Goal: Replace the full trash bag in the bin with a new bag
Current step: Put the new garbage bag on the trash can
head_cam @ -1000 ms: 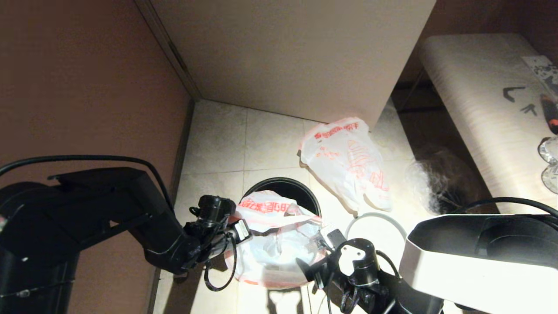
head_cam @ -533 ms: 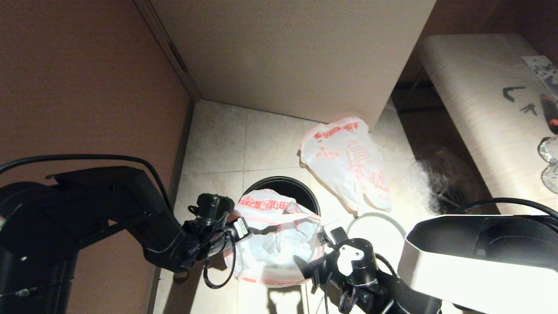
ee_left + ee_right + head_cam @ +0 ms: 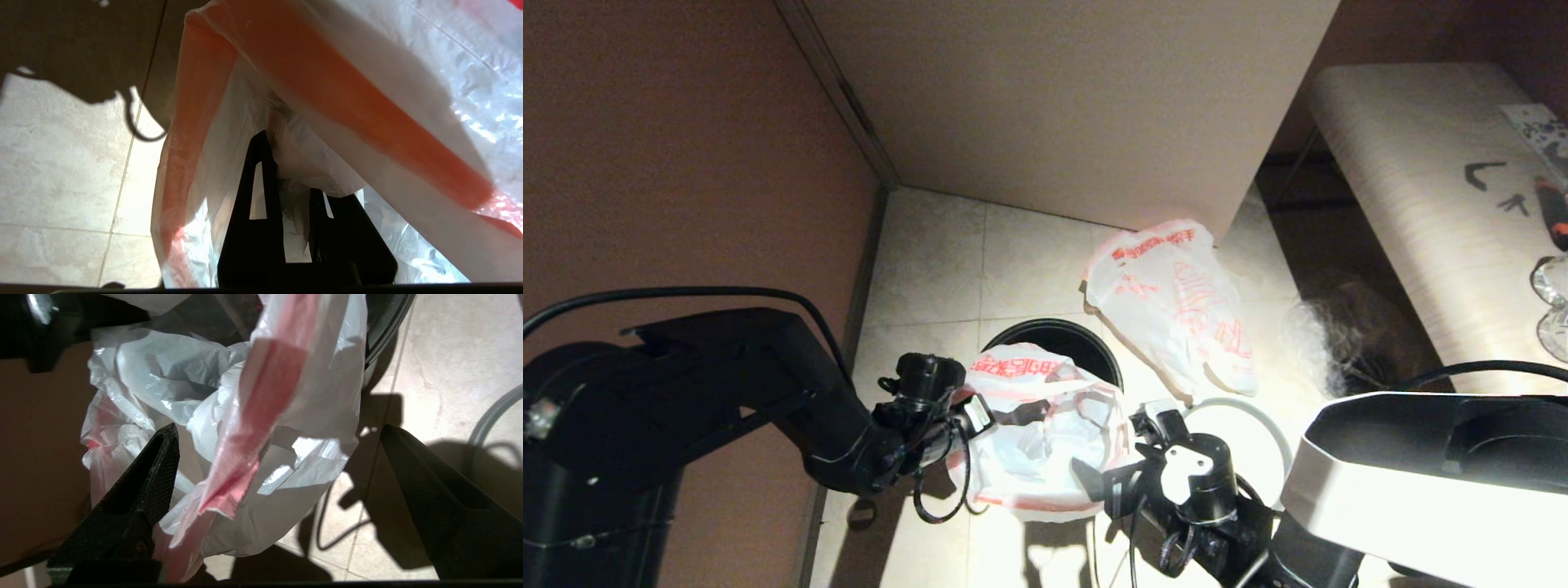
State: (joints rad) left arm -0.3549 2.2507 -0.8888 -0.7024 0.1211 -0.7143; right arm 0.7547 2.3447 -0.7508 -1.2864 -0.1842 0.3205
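The black bin (image 3: 1063, 336) stands on the tiled floor, and its rim also shows in the right wrist view (image 3: 388, 330). The new bag (image 3: 1033, 457), limp white with red handles, hangs over the bin's near side with its mouth spread. My left gripper (image 3: 970, 415) is shut on the bag's left edge, with plastic pinched between its fingers (image 3: 288, 171). My right gripper (image 3: 1125, 451) is open at the bag's right side. A red handle and a white fold (image 3: 261, 441) hang between its spread fingers. The full trash bag (image 3: 1176, 306) lies on the floor beyond the bin.
The loose grey ring rim (image 3: 1235, 406) lies on the floor right of the bin, beside my right gripper. A white cabinet (image 3: 1078, 106) rises behind, a brown wall (image 3: 686, 163) to the left, and a pale bench (image 3: 1421, 204) to the right. Crumpled clear plastic (image 3: 1327, 343) sits under the bench.
The new bag's mouth and the bin's rim have shifted slightly away from me. My left gripper moved a little with the bag. My right gripper edged right, still open.
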